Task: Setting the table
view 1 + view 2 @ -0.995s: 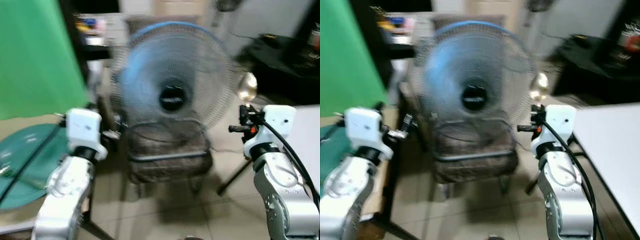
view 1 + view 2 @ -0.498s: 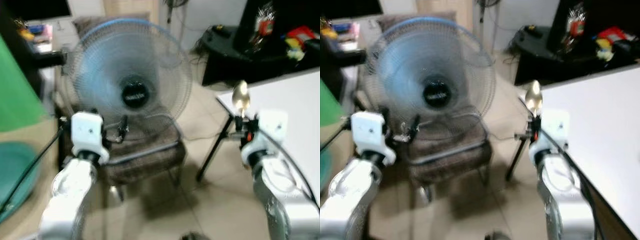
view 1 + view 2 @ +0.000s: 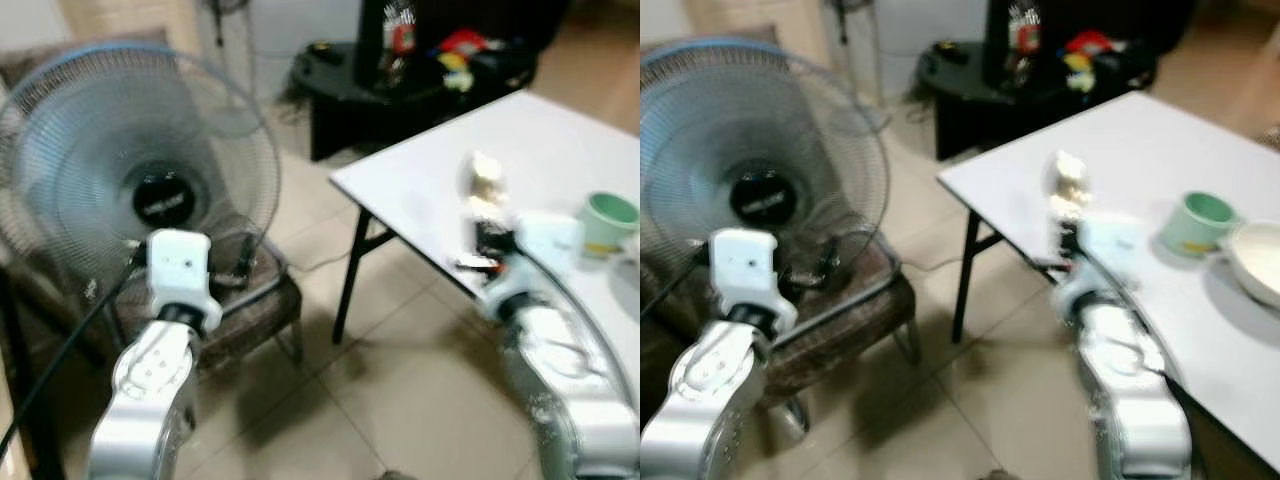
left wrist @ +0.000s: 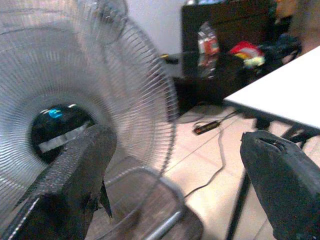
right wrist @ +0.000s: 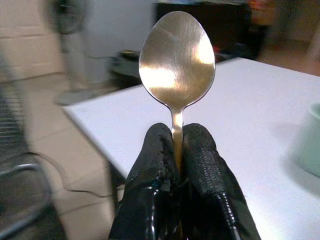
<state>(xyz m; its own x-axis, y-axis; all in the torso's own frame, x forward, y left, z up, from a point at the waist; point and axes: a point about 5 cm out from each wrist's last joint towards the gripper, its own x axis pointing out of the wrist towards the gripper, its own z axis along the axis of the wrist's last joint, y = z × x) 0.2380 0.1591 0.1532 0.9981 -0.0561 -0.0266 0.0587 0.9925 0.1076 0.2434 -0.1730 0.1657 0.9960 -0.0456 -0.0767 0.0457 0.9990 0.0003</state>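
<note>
Both eye views are blurred, so the right gripper point(image 3: 487, 232) and what it carries are smeared there. In the right wrist view its 2 fingers point(image 5: 205, 165) are seen pinched together on the handle of a metal spoon point(image 5: 177, 60), which is held upright with the bowl on top; the lower handle is hidden between the fingers. The spoon point(image 3: 1068, 180) is seen raised over the near edge of the white desk point(image 3: 520, 160), beside the corner. On the desk, to the robot's right, a green cup point(image 3: 1197, 222) stands, and just beside it a white bowl point(image 3: 1255, 258) is cut off by the frame. The left gripper point(image 4: 175, 175) is held with its fingers wide apart and nothing between them, in front of a fan point(image 3: 135, 180). The fan stands on a chair point(image 3: 840, 300) with a brown seat, partly hidden by the left arm. Beyond the desk a dark low cabinet point(image 3: 400, 95) is seen with red and yellow items on top, too blurred to make out. The floor point(image 3: 380, 390) is tiled.
</note>
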